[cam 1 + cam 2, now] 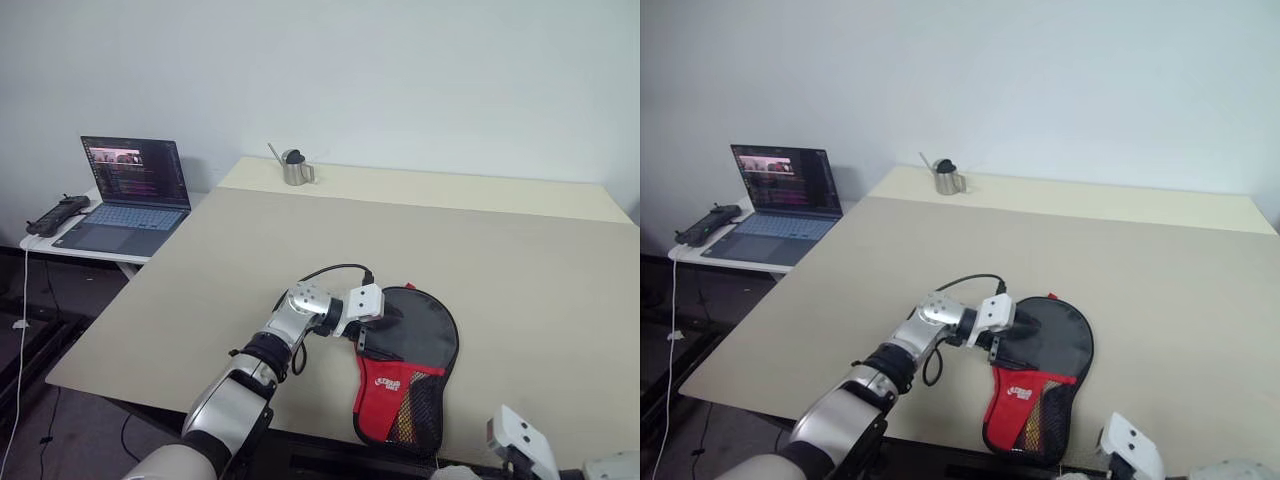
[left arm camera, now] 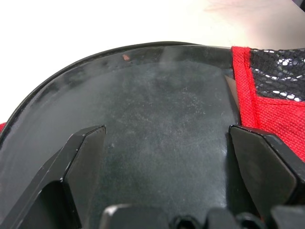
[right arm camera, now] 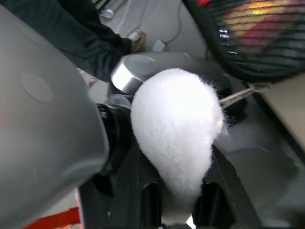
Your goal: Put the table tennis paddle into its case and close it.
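A: Where is the case [image 1: 410, 365], and which way does it run?

B: It lies flat at the near edge of the table [image 1: 520, 260]. Its long axis runs from the round black end, farther in on the table, to the red mesh end, which hangs slightly past the edge.

A: And the hands?

B: The left gripper [image 1: 372, 330] sits at the case's left rim, fingers [image 2: 83, 160] spread wide over the black panel, closed on nothing. The right gripper [image 3: 178, 210] is pinched on a white fluffy tuft [image 3: 174, 126].

A: What do the wrist views add?

B: The left wrist view shows the dusty black surface and red stitched seam up close; the right wrist view shows the tuft and the mesh corner overhead. The head views alone show the whole table.

A: Counts?

B: 1 case, 1 metal cup [image 1: 296, 168], 1 laptop [image 1: 128, 195].
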